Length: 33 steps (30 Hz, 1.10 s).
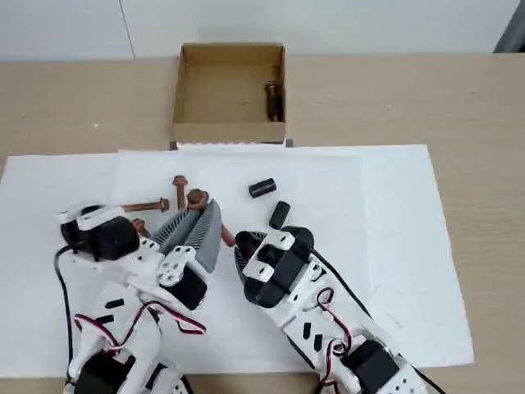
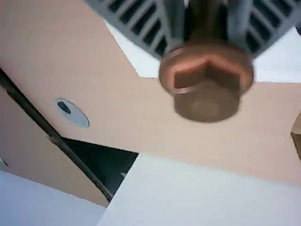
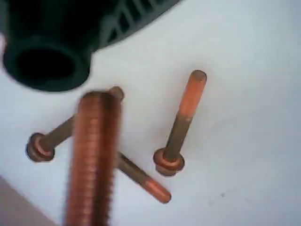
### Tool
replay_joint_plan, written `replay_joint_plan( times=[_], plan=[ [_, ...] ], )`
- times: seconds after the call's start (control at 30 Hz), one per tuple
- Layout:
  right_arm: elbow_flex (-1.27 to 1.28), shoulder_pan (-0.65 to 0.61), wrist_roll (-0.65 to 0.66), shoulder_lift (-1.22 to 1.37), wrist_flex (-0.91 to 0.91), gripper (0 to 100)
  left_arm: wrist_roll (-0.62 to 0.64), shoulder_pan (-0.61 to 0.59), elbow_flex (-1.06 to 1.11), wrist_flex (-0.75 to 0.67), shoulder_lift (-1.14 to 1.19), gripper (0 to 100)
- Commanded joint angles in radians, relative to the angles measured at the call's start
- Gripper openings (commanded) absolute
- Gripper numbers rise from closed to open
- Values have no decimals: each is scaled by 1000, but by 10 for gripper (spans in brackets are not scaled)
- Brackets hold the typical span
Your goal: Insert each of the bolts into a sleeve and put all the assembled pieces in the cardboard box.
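The left arm is leaning forward, and the left gripper is clamping a bolt just below its head between grey ribbed fingers. The right arm is lying low and angling in toward it. The right gripper is pinching a sleeve, close beside the left gripper.

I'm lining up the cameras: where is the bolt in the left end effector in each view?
High view: held bolt, left of centre, between the left end effector's grey fingers.
Left wrist view: its hex head faces the camera between those fingers.
Right wrist view: its blurred threaded shank, beside the black sleeve.
Shared landmark: the white paper.
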Motion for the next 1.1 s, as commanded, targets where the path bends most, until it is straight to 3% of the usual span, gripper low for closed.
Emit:
replay_joint_plan(
  times=[0.0,0.17,1.07],
  plan=[
    [-15,-38,14,-8,-25,3,3,6,2,-48,-12,5],
    [-14,-74,14,-8,-27,3,3,6,45,-130,-12,5],
    [15,-13,51,-8,-82,3,-3,58,97,-112,-12,5]
  ],
)
